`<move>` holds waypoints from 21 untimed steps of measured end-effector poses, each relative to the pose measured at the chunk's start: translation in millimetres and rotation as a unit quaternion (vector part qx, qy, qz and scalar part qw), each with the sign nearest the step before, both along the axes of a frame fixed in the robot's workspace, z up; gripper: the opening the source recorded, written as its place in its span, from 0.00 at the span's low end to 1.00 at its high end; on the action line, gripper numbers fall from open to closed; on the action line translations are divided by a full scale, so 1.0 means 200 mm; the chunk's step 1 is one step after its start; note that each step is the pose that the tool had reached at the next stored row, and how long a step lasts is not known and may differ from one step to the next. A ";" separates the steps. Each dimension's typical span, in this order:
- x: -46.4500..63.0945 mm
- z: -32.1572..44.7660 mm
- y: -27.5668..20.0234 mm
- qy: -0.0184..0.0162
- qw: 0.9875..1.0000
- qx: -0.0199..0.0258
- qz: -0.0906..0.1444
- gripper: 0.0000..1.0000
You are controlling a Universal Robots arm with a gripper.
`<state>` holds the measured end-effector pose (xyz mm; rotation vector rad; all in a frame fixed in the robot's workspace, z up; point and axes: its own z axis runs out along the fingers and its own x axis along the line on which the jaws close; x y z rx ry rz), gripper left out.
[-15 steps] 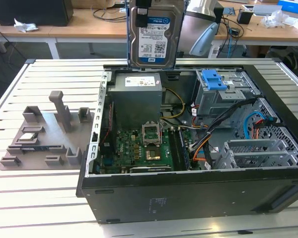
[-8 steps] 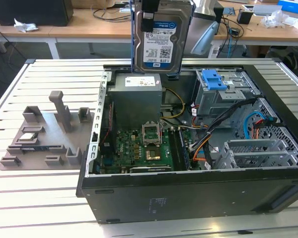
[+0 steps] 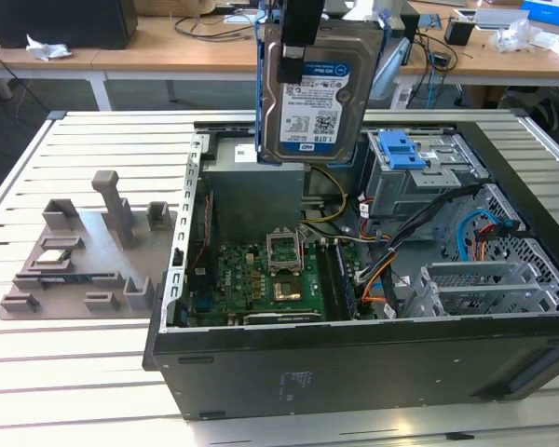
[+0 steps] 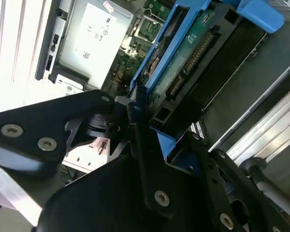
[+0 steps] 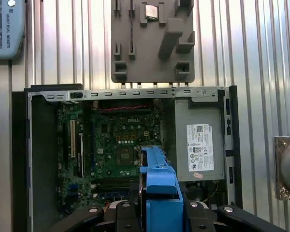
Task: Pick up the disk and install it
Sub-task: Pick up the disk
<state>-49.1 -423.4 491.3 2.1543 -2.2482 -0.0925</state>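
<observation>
Gripper (image 3: pixel 303 37) is closed on the disk (image 3: pixel 319 98), pinching its top edge. It hangs upright, label showing, in the air above the open computer case (image 3: pixel 354 363). A grey parts fixture (image 3: pixel 84 251) sits beside the case on the tabletop (image 3: pixel 74 372).

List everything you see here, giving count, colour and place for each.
table: one, silver, slatted, under everything
computer case: one, black, open, on the table
motherboard: one, green, inside the computer case
power supply: one, grey, beside the motherboard
latch piece: one, blue, on a grey cage inside the computer case
fixture plate: one, grey, on the table at the exterior view's left of the computer case
disk: one, silver with blue frame, lifted above the computer case
gripper: one, black, shut on the disk
</observation>
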 end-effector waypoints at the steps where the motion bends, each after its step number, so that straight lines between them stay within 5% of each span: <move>1: 0.00 0.000 -0.021 0.000 1.000 0.000 0.000 0.37; 5: 0.02 -0.001 -0.128 0.000 1.000 0.000 0.000 0.37; 13: 0.04 -0.004 -0.265 0.000 1.000 0.000 0.000 0.37; 18: 0.06 -0.007 -0.381 0.000 1.000 0.000 0.000 0.37; 21: 0.08 -0.009 -0.424 0.000 1.000 0.000 0.000 0.37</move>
